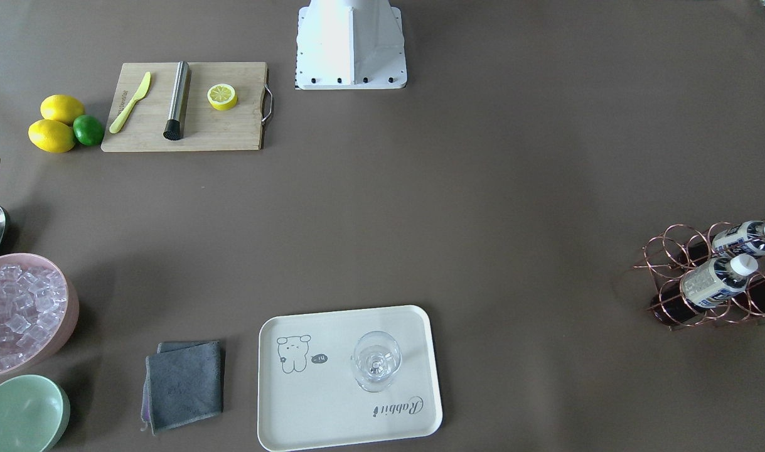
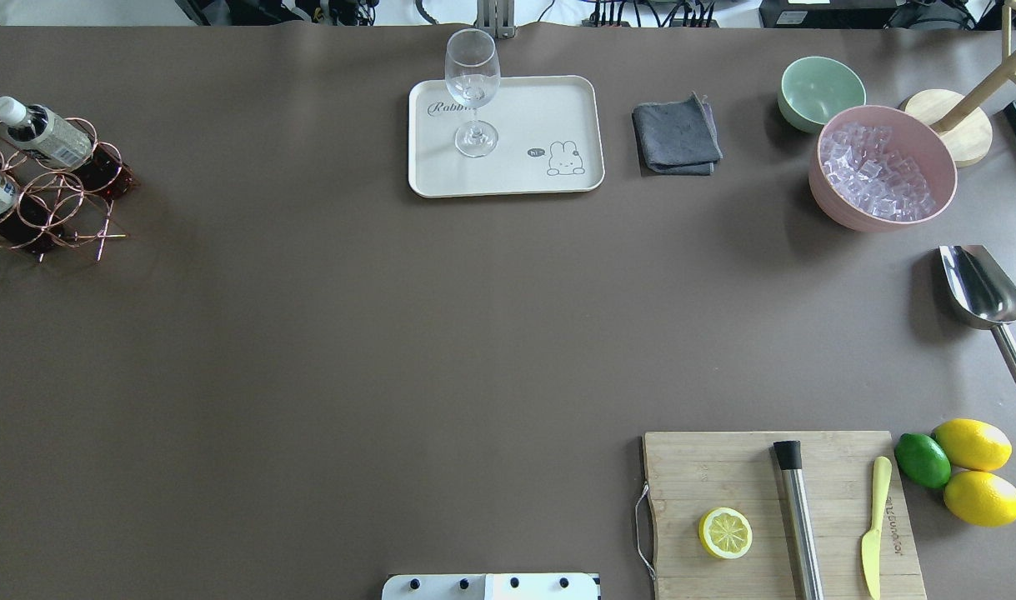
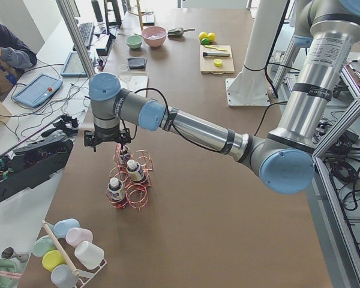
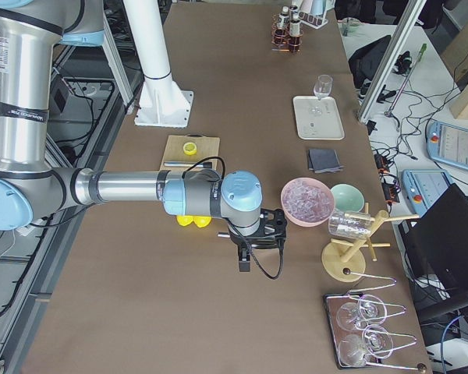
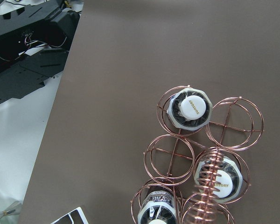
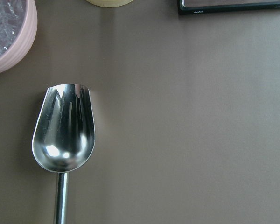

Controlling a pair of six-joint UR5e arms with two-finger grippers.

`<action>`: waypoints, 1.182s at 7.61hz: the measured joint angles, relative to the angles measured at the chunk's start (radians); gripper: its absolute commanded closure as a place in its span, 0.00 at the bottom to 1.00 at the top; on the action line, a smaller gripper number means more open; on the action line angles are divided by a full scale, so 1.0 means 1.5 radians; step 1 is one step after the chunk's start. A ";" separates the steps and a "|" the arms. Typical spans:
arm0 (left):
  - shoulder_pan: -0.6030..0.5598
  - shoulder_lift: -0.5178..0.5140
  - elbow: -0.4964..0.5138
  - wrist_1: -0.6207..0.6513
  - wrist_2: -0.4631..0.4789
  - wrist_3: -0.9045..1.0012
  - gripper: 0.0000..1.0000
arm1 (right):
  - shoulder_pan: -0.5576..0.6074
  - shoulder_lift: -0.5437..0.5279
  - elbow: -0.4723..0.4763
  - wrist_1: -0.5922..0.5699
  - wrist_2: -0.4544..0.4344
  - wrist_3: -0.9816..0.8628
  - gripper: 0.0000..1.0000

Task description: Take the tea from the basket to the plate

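Note:
The copper wire basket [image 1: 671,251] stands at the table's end on my left side. It holds several tea bottles with white caps, all of them standing upright in rings. The left wrist view looks straight down on the basket [image 5: 168,158] and on three caps, one at the top [image 5: 194,107]. My left gripper [image 3: 121,146] hangs just above the basket; it is open. The cream plate [image 1: 332,402] lies at the far middle edge with a clear glass [image 1: 376,361] on it. My right gripper [image 4: 246,253] hovers over a metal scoop [image 6: 64,135]; it is open.
A wooden cutting board [image 2: 833,475] with a lemon half, a metal rod and a yellow knife lies near the robot on the right. Lemons and a lime [image 2: 923,459], a pink ice bowl [image 2: 833,200], a mint bowl [image 2: 822,87] and a grey cloth [image 2: 676,133] fill the right side.

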 measured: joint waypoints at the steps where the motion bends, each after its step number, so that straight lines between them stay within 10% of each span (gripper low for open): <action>1: 0.006 0.020 -0.011 -0.008 0.000 0.003 0.03 | 0.000 0.000 0.000 0.000 0.000 0.000 0.00; 9: 0.026 0.040 -0.029 -0.014 -0.046 0.009 0.20 | 0.001 0.000 0.000 0.000 0.000 0.000 0.00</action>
